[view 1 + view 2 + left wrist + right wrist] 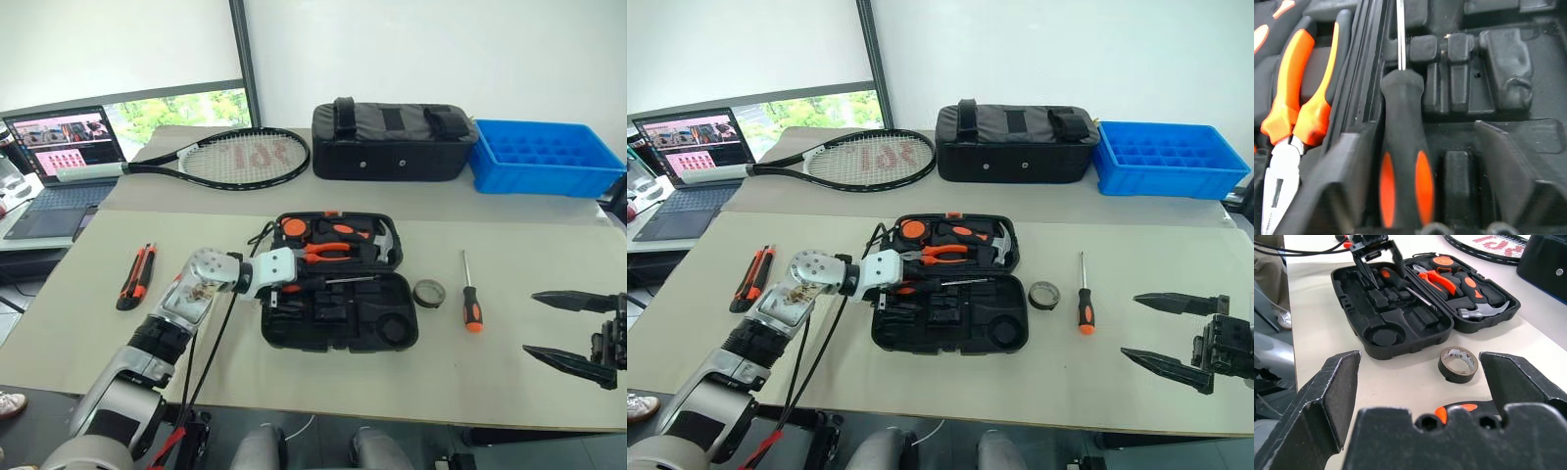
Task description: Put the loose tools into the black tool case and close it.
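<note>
Black left pincer point(1367, 257) open astride screwdriver point(1403, 161) in tool case point(338, 323); right pincer point(578, 338) open, level.

The open black tool case point(338, 313) holds one screwdriver point(1403, 161); another screwdriver point(471, 299), tape roll point(428, 292) and utility knife point(136, 276) lie outside.
</note>
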